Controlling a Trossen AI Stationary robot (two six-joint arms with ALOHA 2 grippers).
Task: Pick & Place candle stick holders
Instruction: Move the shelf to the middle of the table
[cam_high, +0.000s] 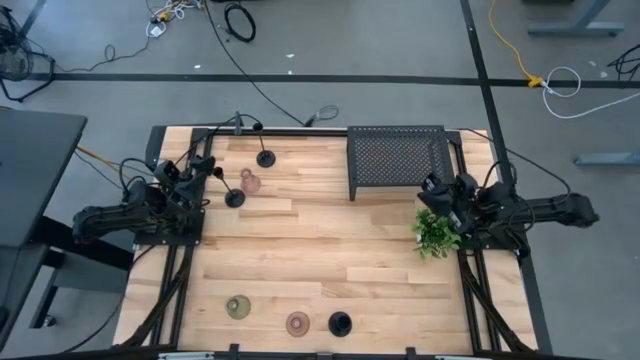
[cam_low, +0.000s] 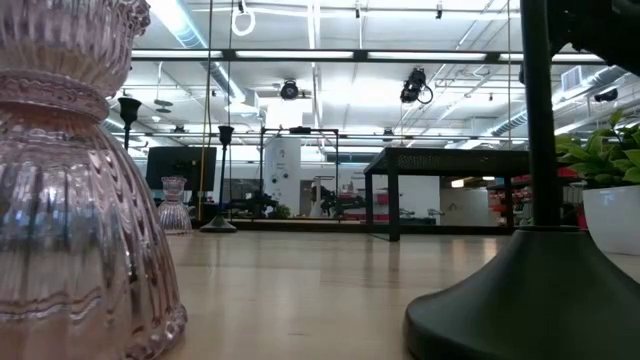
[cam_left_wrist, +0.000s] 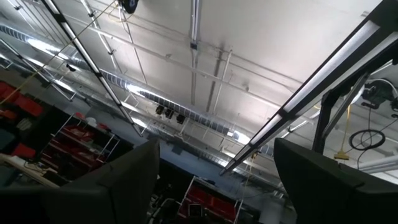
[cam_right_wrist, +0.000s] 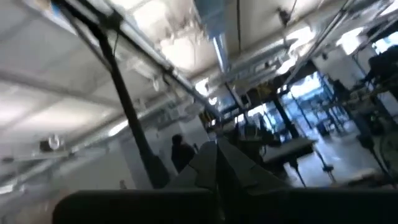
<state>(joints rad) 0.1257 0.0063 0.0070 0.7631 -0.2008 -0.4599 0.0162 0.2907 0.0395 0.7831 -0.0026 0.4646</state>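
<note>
Six candle stick holders stand on their bases on the wooden table. At the far left are two black ones (cam_high: 266, 157) (cam_high: 235, 198) and a pinkish one (cam_high: 250, 182). Near the front edge stand an olive one (cam_high: 238, 307), a pinkish one (cam_high: 298, 323) and a black one (cam_high: 340, 323). In the low view the near pinkish holder (cam_low: 80, 180) and the near black holder (cam_low: 530, 260) loom large. My left gripper (cam_high: 205, 172) (cam_left_wrist: 214, 186) is open and empty at the table's left edge. My right gripper (cam_high: 432, 195) (cam_right_wrist: 216, 171) is shut and empty at the right edge.
A black perforated tray (cam_high: 398, 160) stands on legs at the far right. A small green plant (cam_high: 436, 232) in a white pot (cam_low: 612, 220) stands just beside my right gripper. Bare wood (cam_high: 330, 250) lies across the table's middle.
</note>
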